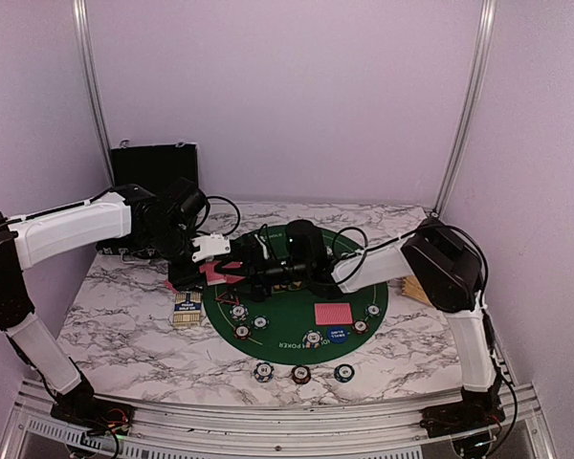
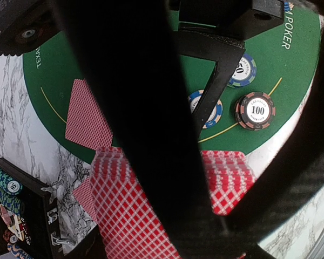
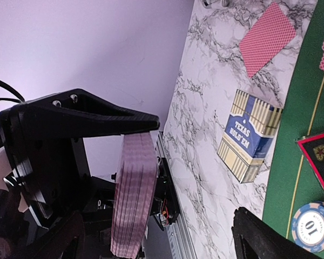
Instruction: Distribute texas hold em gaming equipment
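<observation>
My left gripper (image 1: 213,258) is shut on a deck of red-backed playing cards (image 2: 127,216) and holds it over the left edge of the green poker mat (image 1: 287,335). My right gripper (image 1: 258,271) is open; its fingers are spread on either side of the deck, not yet closed on it. A card pile (image 1: 333,313) lies on the mat, and loose cards lie at its left (image 2: 86,116). Poker chips sit on the mat (image 2: 255,110) and along the front (image 1: 300,374). A red-rimmed black triangle (image 3: 321,159) and a blue button (image 1: 337,334) lie on the mat.
A striped Texas Hold'em card box (image 1: 187,308) lies on the marble left of the mat. The black case (image 1: 155,164) stands open at the back left, chips inside (image 2: 5,194). A tan slatted wooden object (image 1: 416,289) lies behind my right arm.
</observation>
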Controlling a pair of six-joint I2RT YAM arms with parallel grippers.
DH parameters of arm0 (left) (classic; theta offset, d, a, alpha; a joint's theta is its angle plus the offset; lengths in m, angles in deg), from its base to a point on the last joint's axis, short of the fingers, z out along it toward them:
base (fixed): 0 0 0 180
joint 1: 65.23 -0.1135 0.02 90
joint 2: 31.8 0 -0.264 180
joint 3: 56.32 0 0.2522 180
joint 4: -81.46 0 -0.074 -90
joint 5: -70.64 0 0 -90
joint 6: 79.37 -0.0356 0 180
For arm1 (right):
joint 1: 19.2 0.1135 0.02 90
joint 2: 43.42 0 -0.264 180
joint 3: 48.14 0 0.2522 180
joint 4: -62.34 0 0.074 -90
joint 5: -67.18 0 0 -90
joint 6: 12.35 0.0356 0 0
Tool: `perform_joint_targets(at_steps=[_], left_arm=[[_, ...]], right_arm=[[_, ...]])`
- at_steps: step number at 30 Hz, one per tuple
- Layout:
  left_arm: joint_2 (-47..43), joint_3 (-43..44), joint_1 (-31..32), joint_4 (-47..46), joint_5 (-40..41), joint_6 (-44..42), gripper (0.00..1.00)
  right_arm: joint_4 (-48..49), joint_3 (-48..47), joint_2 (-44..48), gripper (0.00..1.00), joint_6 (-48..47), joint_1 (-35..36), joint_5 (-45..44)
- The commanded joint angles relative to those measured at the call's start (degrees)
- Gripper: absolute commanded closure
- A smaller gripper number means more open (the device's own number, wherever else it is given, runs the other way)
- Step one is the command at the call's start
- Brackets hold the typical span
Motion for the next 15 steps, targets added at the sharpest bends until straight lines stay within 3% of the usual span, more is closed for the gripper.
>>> perform_joint_targets(at_steps=[1, 15], left_arm=[[-0.4, 1.7, -0.2, 1.1, -1.2, 0.4, 0.98], [0.2, 2.4, 0.0, 1.1, -3.1, 1.5, 0.98]], right_arm=[[3.4, -3.3, -2.0, 0.07, 2.0, 0.7, 0.7], [5.2, -11.0, -7.7, 0.06, 5.8, 1.9, 1.4]])
